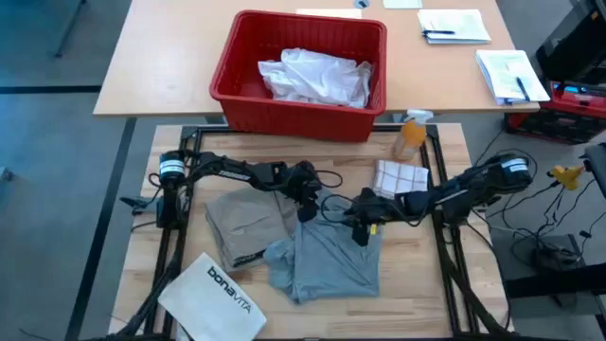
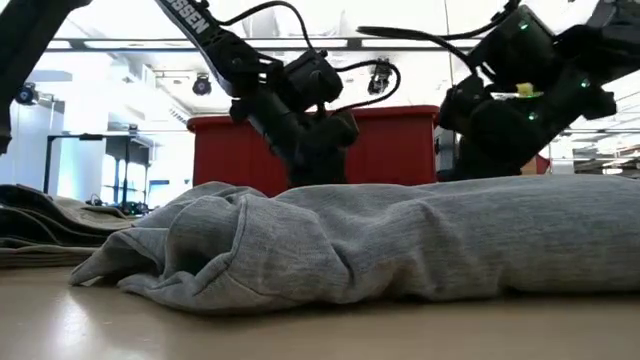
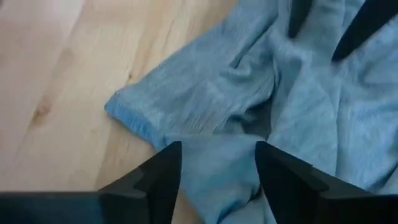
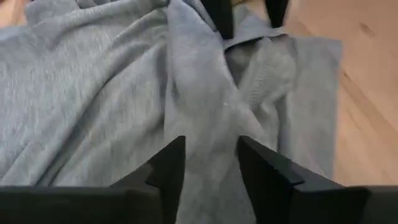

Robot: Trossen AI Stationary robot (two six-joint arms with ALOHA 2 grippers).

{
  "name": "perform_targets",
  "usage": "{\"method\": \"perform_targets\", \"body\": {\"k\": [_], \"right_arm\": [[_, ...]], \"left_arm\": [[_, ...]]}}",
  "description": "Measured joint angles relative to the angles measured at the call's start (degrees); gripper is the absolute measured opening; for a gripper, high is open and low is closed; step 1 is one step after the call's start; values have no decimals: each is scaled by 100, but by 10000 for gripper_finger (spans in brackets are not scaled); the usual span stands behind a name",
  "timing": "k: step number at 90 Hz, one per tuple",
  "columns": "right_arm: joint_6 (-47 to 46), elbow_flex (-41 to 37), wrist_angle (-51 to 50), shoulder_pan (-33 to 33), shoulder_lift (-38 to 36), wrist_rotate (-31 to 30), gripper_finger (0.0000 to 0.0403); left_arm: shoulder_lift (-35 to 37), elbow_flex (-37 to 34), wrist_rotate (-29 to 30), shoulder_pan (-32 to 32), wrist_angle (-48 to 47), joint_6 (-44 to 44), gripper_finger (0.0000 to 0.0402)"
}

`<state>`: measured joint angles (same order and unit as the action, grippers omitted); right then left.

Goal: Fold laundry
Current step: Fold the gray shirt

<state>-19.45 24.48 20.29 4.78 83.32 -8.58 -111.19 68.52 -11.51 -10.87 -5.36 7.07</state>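
At the near edge of the bench (image 1: pixel 445 284) a stiff white bag (image 1: pixel 214 297) printed "bonavita" is lying flat, just beside the lower left corner of the grey T-shirt (image 1: pixel 329 258). The T-shirt is spreading rumpled across the middle of the bench, one sleeve bunching toward the near left, and in the low view it is filling the foreground as a crumpled ridge. To its left, touching its edge, the khaki-tan piece (image 1: pixel 244 221) is resting in a folded stack.

Both grippers are hovering over the far edge of the T-shirt — the left gripper (image 1: pixel 305 201) at its far left corner, the right gripper (image 1: pixel 365 230) a little to the right of it, near the collar area. Each wrist view is showing its own two fingers standing apart with grey cloth lying under the gap, not pinched between them; the left gripper (image 3: pixel 217 168) is over a sleeve hem, the right gripper (image 4: pixel 210 163) over a fold of the body.

Farther back a checked cloth (image 1: pixel 400 176) and an orange spray bottle (image 1: pixel 411 135) are sitting at the far right. Beyond them — on another table — a red basket (image 1: pixel 237 80) is holding the white button-front shirt (image 1: pixel 315 77).
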Motion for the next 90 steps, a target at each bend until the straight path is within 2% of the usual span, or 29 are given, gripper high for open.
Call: {"method": "perform_targets", "body": {"k": [15, 20, 45, 51, 66, 77, 90], "right_arm": [[12, 217, -23, -90, 235, 32, 24], [96, 280, -21, -96, 175, 108, 9], [469, 460, -439, -227, -687, 194, 1], [594, 487, -563, -225, -866, 458, 0], [922, 517, -625, -203, -935, 1588, 0], [1364, 519, -616, -215, -894, 1914, 0], [1662, 686, -598, -219, -814, 2025, 0]], "left_arm": [[2, 72, 2, 0, 17, -16, 203], [2, 79, 2, 0, 25, -19, 200], [3, 89, -168, -13, 382, -42, 176], [11, 89, -462, -27, 628, 23, 169], [35, 89, -1144, 49, 1452, -14, 149], [24, 89, -1387, 124, 1851, -145, 131], [-4, 91, -1561, 92, 1938, -198, 115]]}}
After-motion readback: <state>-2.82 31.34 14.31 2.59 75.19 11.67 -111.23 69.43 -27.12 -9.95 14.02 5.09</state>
